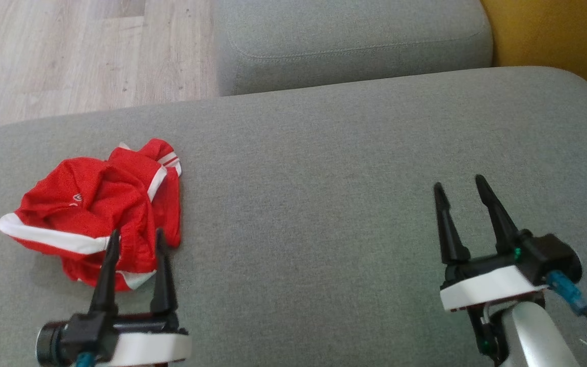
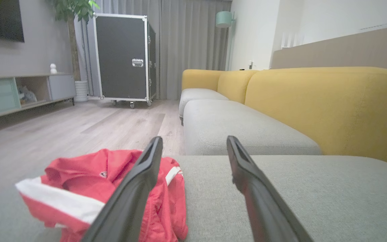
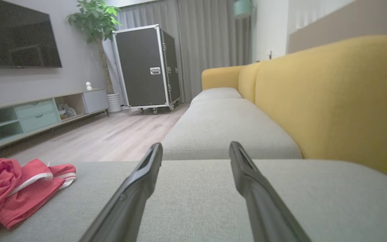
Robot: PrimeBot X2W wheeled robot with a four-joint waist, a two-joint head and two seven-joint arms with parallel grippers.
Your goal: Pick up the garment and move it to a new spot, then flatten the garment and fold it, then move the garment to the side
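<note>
While red garment (image 1: 95, 209) lies crumpled on grey cushion (image 1: 324, 178), left gripper (image 1: 137, 232) over its near edge, fingers spread; right gripper (image 1: 457, 182) well apart, 2 fingers spread.

A grey sofa seat cushion (image 3: 314, 195) is spread beneath the right gripper (image 3: 196, 145); far ahead of it a black flight case (image 3: 146, 67) is seen, and a yellow backrest (image 3: 331, 101) to its right.
</note>
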